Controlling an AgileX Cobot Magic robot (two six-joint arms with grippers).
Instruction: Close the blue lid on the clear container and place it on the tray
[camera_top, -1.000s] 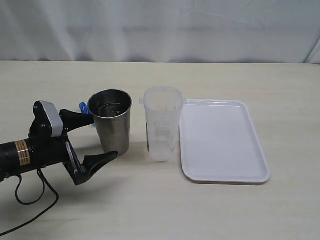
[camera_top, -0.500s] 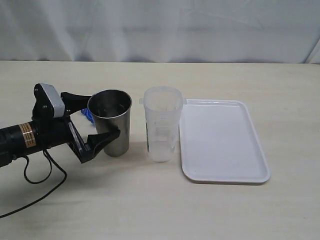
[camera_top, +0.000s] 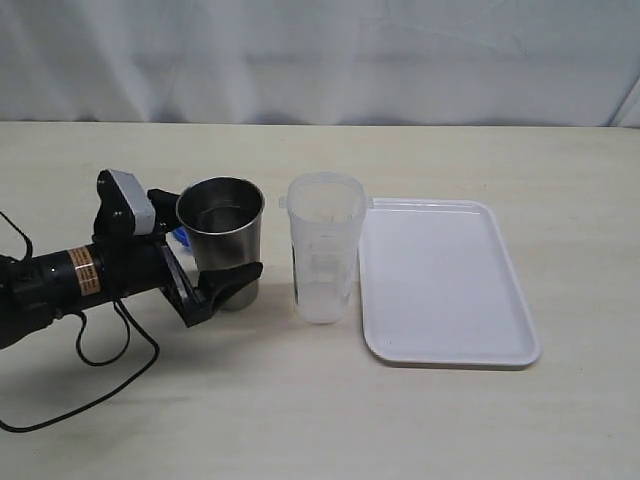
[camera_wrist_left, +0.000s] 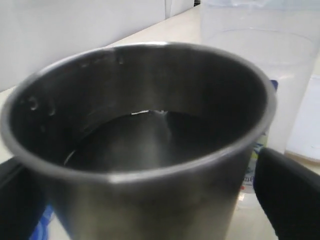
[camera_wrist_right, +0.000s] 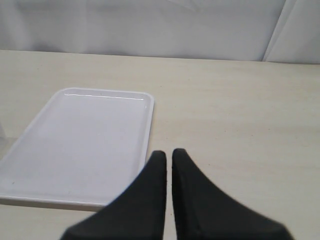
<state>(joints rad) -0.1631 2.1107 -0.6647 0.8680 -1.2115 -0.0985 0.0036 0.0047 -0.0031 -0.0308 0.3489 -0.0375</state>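
The clear container (camera_top: 325, 250) stands upright and lidless at the table's middle, just left of the white tray (camera_top: 447, 283). Only a sliver of the blue lid (camera_top: 180, 237) shows, behind the steel cup (camera_top: 221, 240) and my left arm. My left gripper (camera_top: 215, 240) is open wide with one finger on each side of the steel cup, not the container. In the left wrist view the cup (camera_wrist_left: 145, 150) fills the frame, with the container (camera_wrist_left: 285, 75) behind it and a gap beside one finger (camera_wrist_left: 292, 192). My right gripper (camera_wrist_right: 169, 153) is shut and empty, near the tray (camera_wrist_right: 75, 140).
The steel cup stands a little left of the clear container, with a narrow gap between them. My left arm's black cable (camera_top: 90, 350) loops over the table at the front left. A pale curtain hangs behind the table's far edge.
My left gripper has moved right, so its open fingers now straddle the steel cup. More of the blue lid is hidden. The container, tray and right gripper have not moved.
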